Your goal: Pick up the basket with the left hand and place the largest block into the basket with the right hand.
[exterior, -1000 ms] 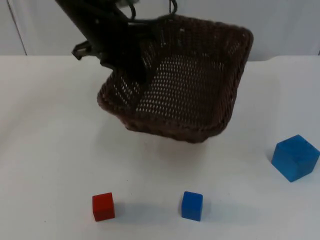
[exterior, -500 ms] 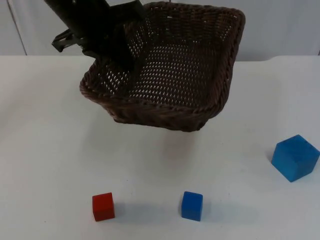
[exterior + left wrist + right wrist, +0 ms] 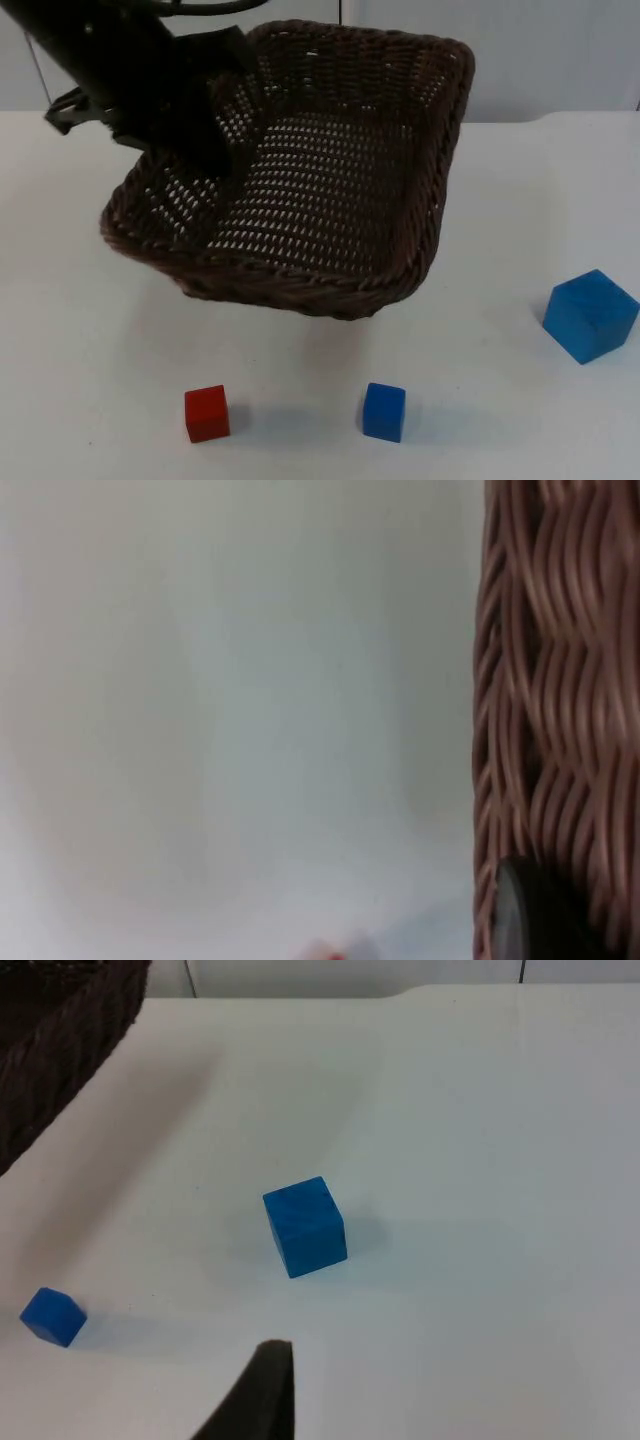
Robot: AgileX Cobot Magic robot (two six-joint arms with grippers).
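Left gripper is clamping the basket by its left wall, holding it tilted above the table. Largest blue block is sitting near the table's right edge. Right gripper is waiting; its finger state cannot be determined.

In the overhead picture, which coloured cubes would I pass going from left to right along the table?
red block → small blue block → large blue block
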